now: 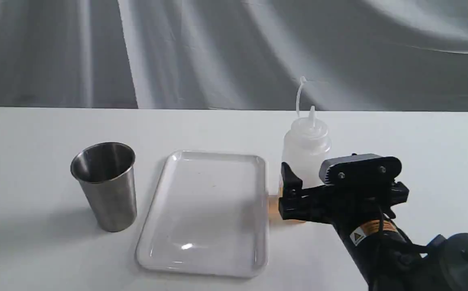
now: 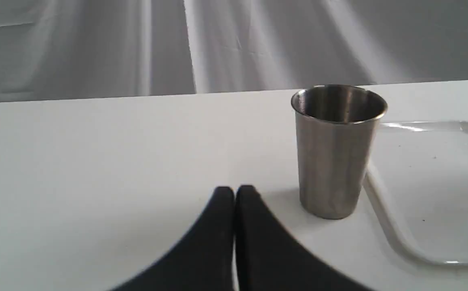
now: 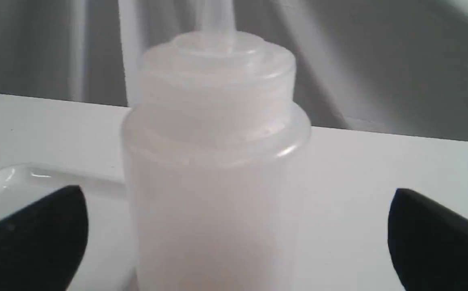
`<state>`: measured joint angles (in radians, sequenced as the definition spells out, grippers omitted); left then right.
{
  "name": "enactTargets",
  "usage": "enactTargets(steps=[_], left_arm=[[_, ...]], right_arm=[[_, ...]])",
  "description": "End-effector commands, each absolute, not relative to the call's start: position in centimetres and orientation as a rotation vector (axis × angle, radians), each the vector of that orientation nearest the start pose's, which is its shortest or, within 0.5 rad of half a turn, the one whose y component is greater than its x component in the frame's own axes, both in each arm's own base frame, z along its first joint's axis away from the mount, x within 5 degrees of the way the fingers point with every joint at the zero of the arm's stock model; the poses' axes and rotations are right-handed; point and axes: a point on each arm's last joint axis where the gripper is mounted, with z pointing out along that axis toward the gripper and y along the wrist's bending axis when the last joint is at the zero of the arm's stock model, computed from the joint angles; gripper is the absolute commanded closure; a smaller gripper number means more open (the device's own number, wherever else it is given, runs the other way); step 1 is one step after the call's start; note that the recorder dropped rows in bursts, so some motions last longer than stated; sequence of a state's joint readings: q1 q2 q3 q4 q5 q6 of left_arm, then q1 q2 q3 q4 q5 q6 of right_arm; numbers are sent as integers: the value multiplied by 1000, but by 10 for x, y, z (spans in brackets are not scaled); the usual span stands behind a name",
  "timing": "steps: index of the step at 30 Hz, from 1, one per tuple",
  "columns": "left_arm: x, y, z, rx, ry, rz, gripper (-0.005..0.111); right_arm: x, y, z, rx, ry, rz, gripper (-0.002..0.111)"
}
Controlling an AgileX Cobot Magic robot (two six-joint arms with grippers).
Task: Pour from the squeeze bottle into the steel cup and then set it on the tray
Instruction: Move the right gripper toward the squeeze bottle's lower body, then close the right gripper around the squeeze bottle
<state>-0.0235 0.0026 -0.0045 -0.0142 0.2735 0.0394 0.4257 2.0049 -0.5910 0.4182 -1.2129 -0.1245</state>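
Observation:
The squeeze bottle [image 1: 306, 147] stands upright on the table just right of the tray [image 1: 218, 155], nozzle up and cap strap curling above it. Amber liquid shows low at its base. My right gripper [image 1: 310, 186] is open just in front of the bottle. In the right wrist view the bottle [image 3: 213, 161] fills the middle, with a gap to each black finger [image 3: 36, 238]. The steel cup [image 1: 104, 186] stands upright left of the tray, and I see nothing in it. My left gripper [image 2: 234, 194] is shut on nothing, well above the table near the cup [image 2: 337, 149].
The white table [image 1: 420, 133] ends at a far edge against a grey draped cloth [image 1: 234, 48]. The tray's rim [image 2: 383, 210] lies close beside the cup's base. The right arm's body [image 1: 379, 238] reaches in from the lower right.

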Motion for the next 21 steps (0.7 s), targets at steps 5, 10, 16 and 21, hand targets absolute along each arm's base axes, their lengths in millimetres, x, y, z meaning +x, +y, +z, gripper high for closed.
enactTargets(steps=[5, 10, 16, 21], left_arm=[[55, -2, 189, 39, 1749, -5, 107], [55, -2, 189, 39, 1749, -5, 107], [55, -2, 189, 41, 1749, -3, 107], [55, -2, 189, 41, 1749, -3, 107]], right_arm=[[313, 94, 97, -129, 1726, 10, 3], [323, 98, 86, -143, 1732, 2, 3], [338, 104, 76, -156, 1719, -9, 3], [347, 106, 68, -161, 1716, -28, 3]])
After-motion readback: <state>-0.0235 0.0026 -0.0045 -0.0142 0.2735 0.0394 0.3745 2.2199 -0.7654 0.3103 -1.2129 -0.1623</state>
